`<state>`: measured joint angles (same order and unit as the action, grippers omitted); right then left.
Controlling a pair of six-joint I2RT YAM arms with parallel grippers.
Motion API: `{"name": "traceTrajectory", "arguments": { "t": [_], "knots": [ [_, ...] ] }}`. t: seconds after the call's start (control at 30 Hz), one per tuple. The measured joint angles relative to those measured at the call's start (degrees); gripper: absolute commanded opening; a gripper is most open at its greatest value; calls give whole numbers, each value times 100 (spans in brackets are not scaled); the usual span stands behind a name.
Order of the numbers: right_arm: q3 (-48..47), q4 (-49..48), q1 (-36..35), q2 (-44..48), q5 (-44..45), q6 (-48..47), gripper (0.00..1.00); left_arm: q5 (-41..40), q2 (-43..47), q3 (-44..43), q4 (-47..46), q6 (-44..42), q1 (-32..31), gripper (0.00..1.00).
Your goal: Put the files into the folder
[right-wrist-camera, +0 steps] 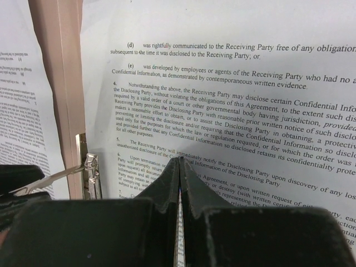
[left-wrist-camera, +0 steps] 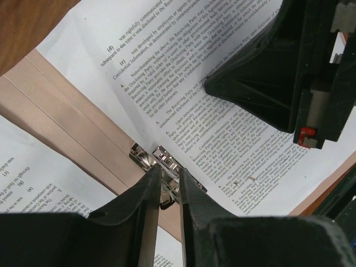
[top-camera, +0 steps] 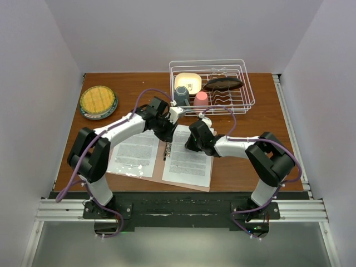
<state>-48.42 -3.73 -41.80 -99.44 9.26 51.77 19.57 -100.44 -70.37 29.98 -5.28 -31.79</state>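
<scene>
You are looking down on a salmon-pink folder [left-wrist-camera: 72,111] lying open and flat on the brown bench [top-camera: 133,89], with the files resting on it: the left sheet [top-camera: 132,151] is lying on the left leaf and the right sheet [top-camera: 189,161] on the right leaf, the bare spine showing between them. Both sheets are showing dense black printed text on white paper.

Your left pincer [left-wrist-camera: 165,175] is reaching down at the spine, its fingers drawn nearly together around the small silver clip [left-wrist-camera: 146,157], and appears to be gripping its raised lever. Your right pincer [right-wrist-camera: 179,164] is clenched, nothing visibly between the fingers, its tip pressing down on the right sheet just beside the clip.

The sheets are likely feeling very light, floppy and prone to sliding over the smooth card, so you are probably better off pinning one flat and sliding it than pinching its middle; a free edge is offering the surest hold. The clip is looking stiff, springy and slick, best held by its lever. The folder is looking stiffer, bending mainly at the spine
</scene>
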Motion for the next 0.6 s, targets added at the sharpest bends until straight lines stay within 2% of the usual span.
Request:
{"name": "traceTrajectory", "arguments": {
  "t": [0.6],
  "knots": [
    [-63,87,-20,-33,50,116,0,435,264,120,525,-186,0,24]
  ]
}}
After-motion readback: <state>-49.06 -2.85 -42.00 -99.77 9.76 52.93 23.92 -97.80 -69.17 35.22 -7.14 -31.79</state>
